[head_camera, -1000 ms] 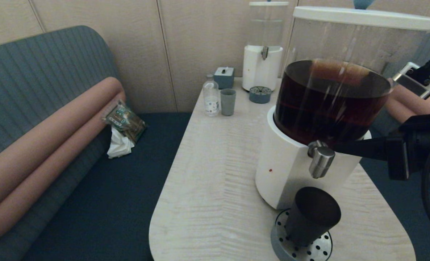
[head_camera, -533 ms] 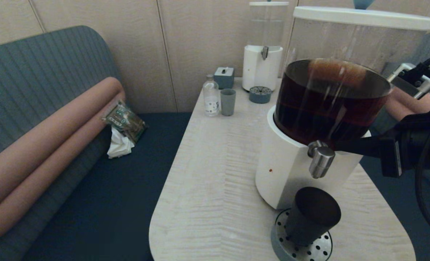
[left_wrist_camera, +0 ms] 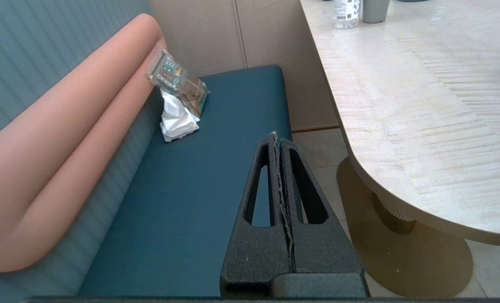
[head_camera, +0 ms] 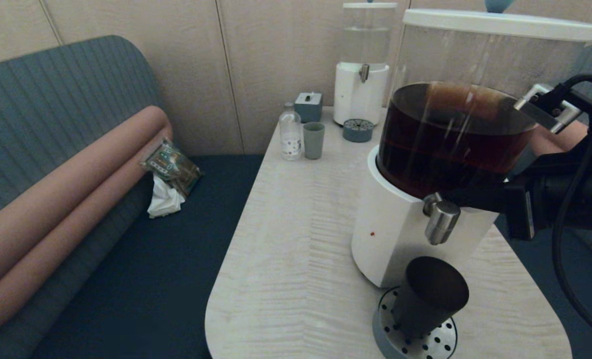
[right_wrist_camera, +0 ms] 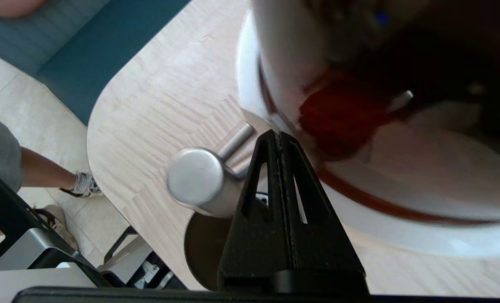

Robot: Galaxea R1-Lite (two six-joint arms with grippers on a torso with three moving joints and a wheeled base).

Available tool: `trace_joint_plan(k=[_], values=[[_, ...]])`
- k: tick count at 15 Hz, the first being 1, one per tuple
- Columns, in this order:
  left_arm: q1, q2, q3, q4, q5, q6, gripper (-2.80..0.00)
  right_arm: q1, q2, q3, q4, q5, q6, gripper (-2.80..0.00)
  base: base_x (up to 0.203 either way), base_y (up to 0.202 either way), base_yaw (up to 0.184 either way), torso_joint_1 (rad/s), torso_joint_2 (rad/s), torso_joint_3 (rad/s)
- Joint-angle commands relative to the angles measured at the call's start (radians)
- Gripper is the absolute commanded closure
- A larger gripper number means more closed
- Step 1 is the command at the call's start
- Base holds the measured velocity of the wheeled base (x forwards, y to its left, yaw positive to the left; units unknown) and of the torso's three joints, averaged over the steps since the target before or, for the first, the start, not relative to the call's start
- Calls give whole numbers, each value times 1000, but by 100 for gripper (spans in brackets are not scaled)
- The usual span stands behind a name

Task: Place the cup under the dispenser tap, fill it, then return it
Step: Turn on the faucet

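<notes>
The dark matte cup (head_camera: 430, 299) stands upright on the perforated drip tray (head_camera: 438, 344), directly below the steel dispenser tap (head_camera: 441, 222) of the large dispenser (head_camera: 455, 144) holding dark brown liquid. My right gripper (head_camera: 448, 198) reaches in from the right, shut with nothing held, its tips just behind the top of the tap. In the right wrist view the shut right gripper (right_wrist_camera: 278, 135) lies alongside the tap (right_wrist_camera: 199, 181), with the cup (right_wrist_camera: 205, 248) dark beneath it. My left gripper (left_wrist_camera: 276, 135) is shut and empty, parked over the sofa seat beside the table.
At the table's far end stand a grey-green cup (head_camera: 313, 140), a small bottle (head_camera: 291, 133), a grey box (head_camera: 308, 105) and a clear-liquid dispenser (head_camera: 361, 75) with its own drip tray (head_camera: 358, 130). A packet (head_camera: 172, 167) lies on the sofa. A person's leg (right_wrist_camera: 35, 166) is near the table's corner.
My right arm has moved left, bringing its shut fingertips up to the tap. The cup and drip tray have not moved.
</notes>
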Motion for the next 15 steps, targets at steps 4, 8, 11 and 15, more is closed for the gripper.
trace_joint_plan(k=[4, 8, 11, 15], values=[[0, 1, 40, -1, 0, 0, 0, 27, 23, 0, -27, 2, -6, 0, 0, 0, 0, 0, 0, 0], [0, 1, 40, -1, 0, 0, 0, 33, 32, 0, -43, 2, -28, 0, 0, 0, 0, 0, 0, 0], [0, 1, 40, -1, 0, 1, 0, 34, 37, 1, -51, 5, -30, 0, 0, 0, 0, 0, 0, 0], [0, 1, 40, -1, 0, 1, 0, 42, 35, 0, -52, 9, -56, 0, 0, 0, 0, 0, 0, 0]])
